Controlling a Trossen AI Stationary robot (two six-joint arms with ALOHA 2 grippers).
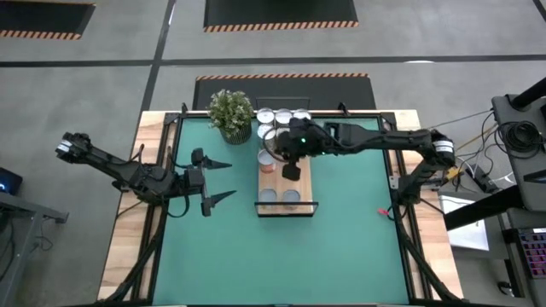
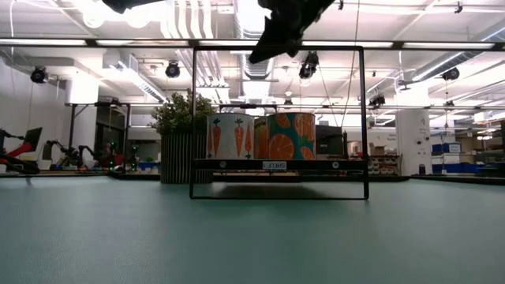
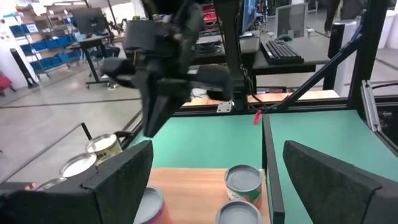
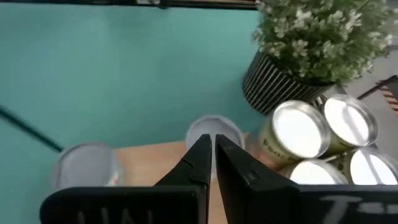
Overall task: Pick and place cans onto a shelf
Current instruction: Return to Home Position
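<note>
Shelf (image 1: 305, 183) at mat (image 1: 358, 239) ctr; 2 cans (image 1: 269, 197) on its front end; plant (image 1: 231, 113) behind-left, other cans (image 1: 281, 117) beside it.

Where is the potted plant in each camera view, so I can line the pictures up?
High view: potted plant, just left of the cluster of cans.
Low view: behind the left end of the shelf, at.
Left wrist view: not in it.
Right wrist view: beside the cans, at.
Shared landmark: the shelf, in all four views.
</note>
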